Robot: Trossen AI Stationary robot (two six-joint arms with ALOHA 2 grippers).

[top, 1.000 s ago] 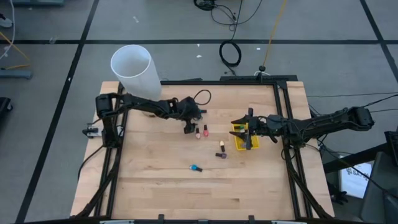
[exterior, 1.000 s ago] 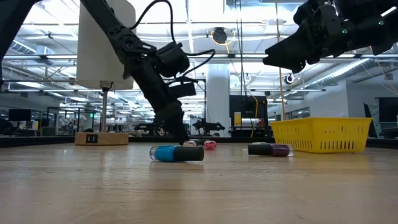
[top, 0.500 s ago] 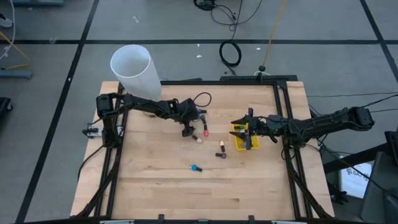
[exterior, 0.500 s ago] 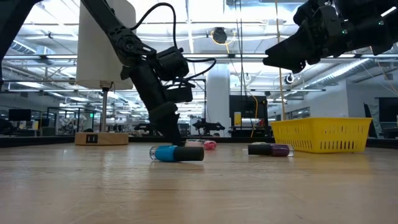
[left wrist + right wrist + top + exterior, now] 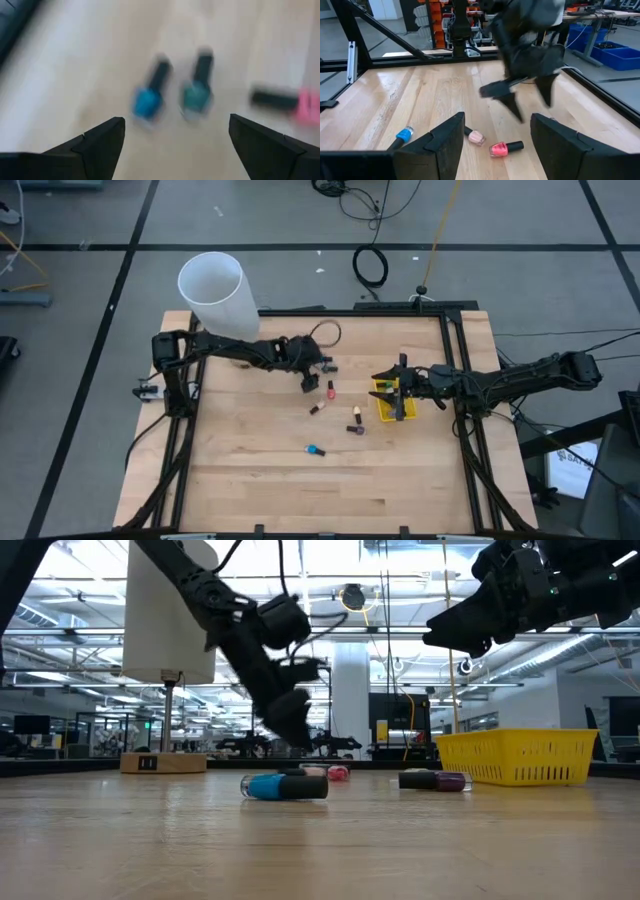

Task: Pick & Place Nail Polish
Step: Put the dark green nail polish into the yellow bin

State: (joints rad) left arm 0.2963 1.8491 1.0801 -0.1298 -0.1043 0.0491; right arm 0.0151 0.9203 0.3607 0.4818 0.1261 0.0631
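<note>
Several tiny nail polish bottles lie on their sides on the wooden table: a red one (image 5: 330,390), a pale pink one (image 5: 317,408), a dark one (image 5: 355,415), a purple one (image 5: 353,430) and a blue one (image 5: 315,450). My left gripper (image 5: 308,383) hangs open and empty just above the table, beside the red and pale pink bottles; it also shows in the right wrist view (image 5: 525,100). My right gripper (image 5: 392,392) is open and empty above the yellow bin (image 5: 386,410).
A big white cylinder (image 5: 215,290) stands at the far left corner. Black frame rails run along the table's left and right sides (image 5: 462,420). The nearest third of the table (image 5: 300,490) is bare wood.
My left gripper has risen from the table and gone a little toward the right edge. The pale pink bottle has shifted a little toward the near edge. My right gripper has kept still.
</note>
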